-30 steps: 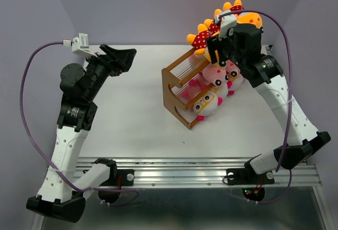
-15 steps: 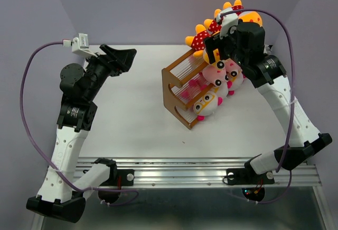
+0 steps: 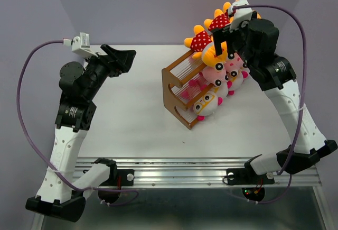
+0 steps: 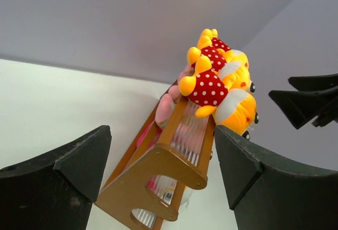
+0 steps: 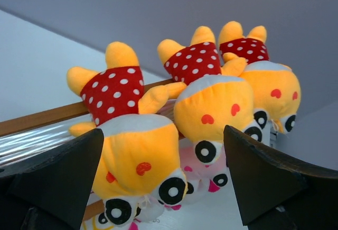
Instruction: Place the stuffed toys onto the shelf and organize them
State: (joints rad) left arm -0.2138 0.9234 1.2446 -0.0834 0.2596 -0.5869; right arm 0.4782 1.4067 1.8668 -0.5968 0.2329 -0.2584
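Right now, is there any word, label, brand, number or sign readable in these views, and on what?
No readable text in any view.
Yellow-orange toys: only white dots on red cloth and stitched faces.
Shelf: plain wood.
Left arm, right arm: no marking legible.

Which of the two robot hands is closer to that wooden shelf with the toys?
Right. The right gripper hovers open just above the yellow toys on top of the shelf; the left gripper hangs open well off to its left, over the table.
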